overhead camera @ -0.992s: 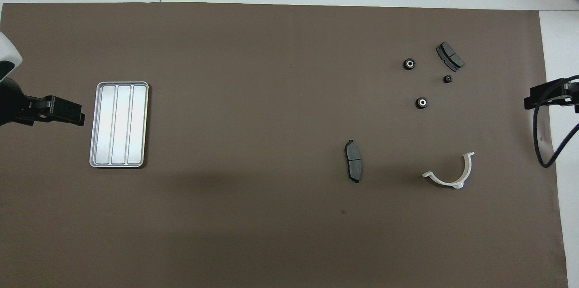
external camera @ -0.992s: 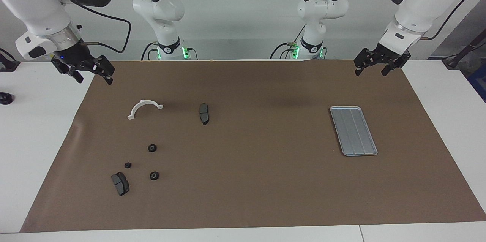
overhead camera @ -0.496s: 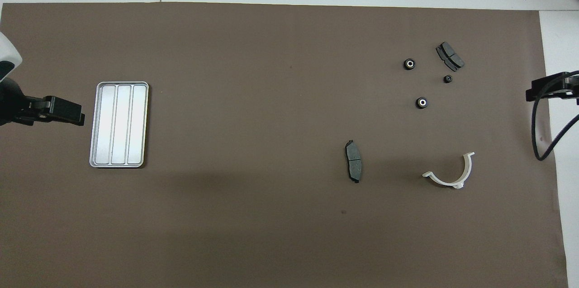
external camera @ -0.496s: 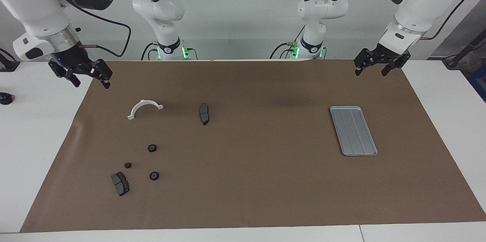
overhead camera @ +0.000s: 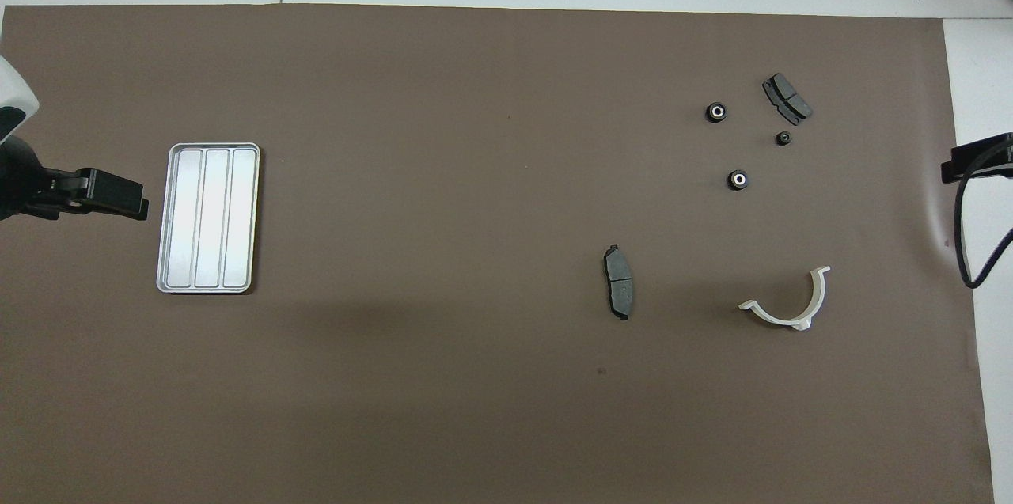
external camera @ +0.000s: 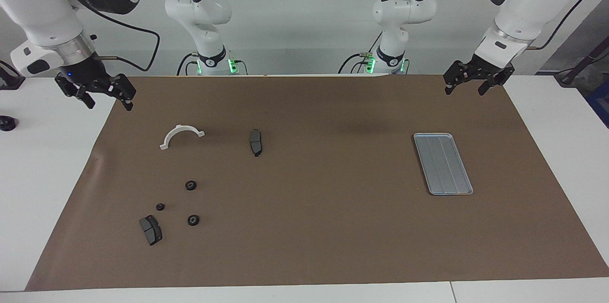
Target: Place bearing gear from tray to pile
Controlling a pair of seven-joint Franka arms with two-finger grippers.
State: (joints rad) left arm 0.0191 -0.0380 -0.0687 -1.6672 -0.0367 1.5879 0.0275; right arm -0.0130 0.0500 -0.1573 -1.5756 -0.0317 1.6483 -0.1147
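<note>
Altogether, the table (external camera: 43, 170) carries one brown mat (external camera: 314, 227), and everything lies on this mat. There is one tray (external camera: 443, 163), silver-grey with lengthwise ridges, at the right of the facing view and at the left of the overhead view (overhead camera: 208, 217); nothing is inside it. The pile (external camera: 181, 203) counts three small black gears, loose and apart from each other, at the lower left of the facing view and at the upper right of the overhead view (overhead camera: 744, 142). One of the three is smaller than the other two.

There are two dark grey brake pads: one brake pad (external camera: 151, 230) just beside the gears at the lower left of the facing view, the other brake pad (external camera: 256, 142) near the upper middle. One white half-ring (external camera: 181, 135) lies at the upper left, between the gears and the robots.

The left claw (external camera: 477, 82) hangs over the mat's corner at the upper right of the facing view, jaws wide, holding nothing. The right claw (external camera: 95, 93) hangs over the mat's edge at the upper left, also wide and with nothing in it.
</note>
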